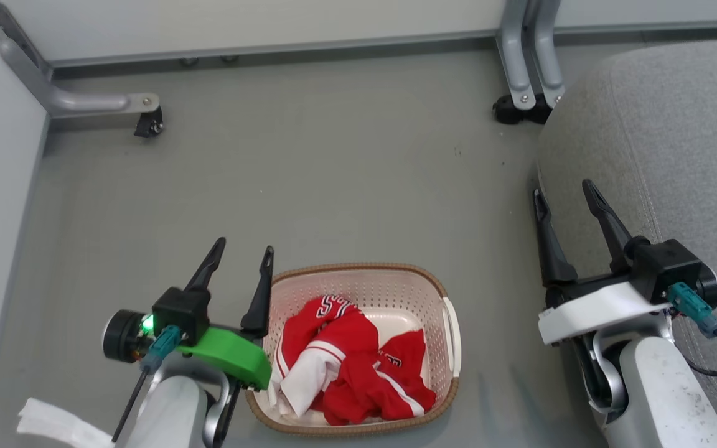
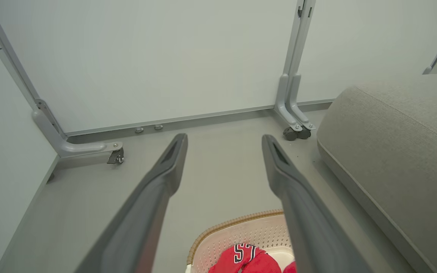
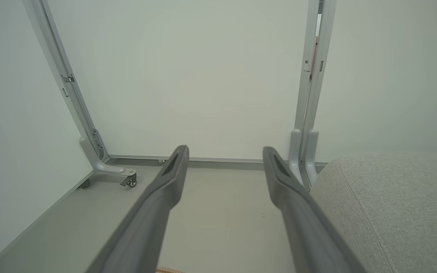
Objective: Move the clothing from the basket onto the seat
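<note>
Left gripper [image 1: 244,246], spread wide and empty, has the basket [image 1: 358,268] just to its right, holding crumpled red clothing [image 1: 349,358] with lettering too folded to read; right gripper [image 1: 562,188] equally wide.

- Smooth, matte grey-green floor [image 1: 333,174], evenly lit.
- Pale white flat partition panels [image 2: 165,57] on bent grey metal legs [image 1: 94,101] with small black castors [image 1: 149,124].
- Small round studs [image 1: 189,61] under one panel, perhaps levelling feet.

At the lower centre of the frame, the basket [image 1: 358,269] sits on the grey floor [image 1: 333,174] with red-and-white clothing [image 1: 358,367] heaped inside. The left pincer [image 1: 244,244] hangs with its fingers spread by the basket's left rim. At the right, the right pincer [image 1: 563,188], equally spread, hovers against the seat [image 1: 676,137].
</note>
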Controlling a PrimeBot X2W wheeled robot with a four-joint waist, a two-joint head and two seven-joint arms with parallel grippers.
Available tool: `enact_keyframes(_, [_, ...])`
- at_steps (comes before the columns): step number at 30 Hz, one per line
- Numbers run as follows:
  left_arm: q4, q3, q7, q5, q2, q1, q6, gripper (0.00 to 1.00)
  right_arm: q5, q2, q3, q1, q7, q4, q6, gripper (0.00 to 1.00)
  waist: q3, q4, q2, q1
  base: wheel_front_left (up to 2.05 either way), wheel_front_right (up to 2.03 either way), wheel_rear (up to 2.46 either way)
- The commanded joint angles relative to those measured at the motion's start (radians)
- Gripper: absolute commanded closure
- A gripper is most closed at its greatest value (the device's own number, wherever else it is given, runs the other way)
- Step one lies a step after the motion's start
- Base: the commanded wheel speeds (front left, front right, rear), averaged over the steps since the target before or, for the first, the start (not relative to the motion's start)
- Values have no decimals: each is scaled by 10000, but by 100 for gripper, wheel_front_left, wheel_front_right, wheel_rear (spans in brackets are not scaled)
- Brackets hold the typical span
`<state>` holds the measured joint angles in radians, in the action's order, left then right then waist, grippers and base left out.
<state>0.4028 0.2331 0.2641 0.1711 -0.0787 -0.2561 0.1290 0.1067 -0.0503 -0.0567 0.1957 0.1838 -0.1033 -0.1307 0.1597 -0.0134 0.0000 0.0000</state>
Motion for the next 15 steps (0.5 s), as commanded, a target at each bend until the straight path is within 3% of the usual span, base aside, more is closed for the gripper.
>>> enact_keyframes(1, [133, 272, 4, 63, -3, -457, 33, 0, -5, -9, -16, 259, 59, 102, -1, 0, 995, -458, 0, 0, 0, 0, 0])
enact_keyframes(6, [864, 1311, 4, 239, -109, -1441, 33, 0, 46, -4, -150, 781, 168, 515, -1, 0, 2153, -842, 0, 0, 0, 0, 0])
enact_keyframes(15, [3584, 3003, 4, 786, -187, -3527, 31, 0, 281, -1, -317, 1540, 460, 1254, -1, 0, 4293, -1545, 0, 0, 0, 0, 0])
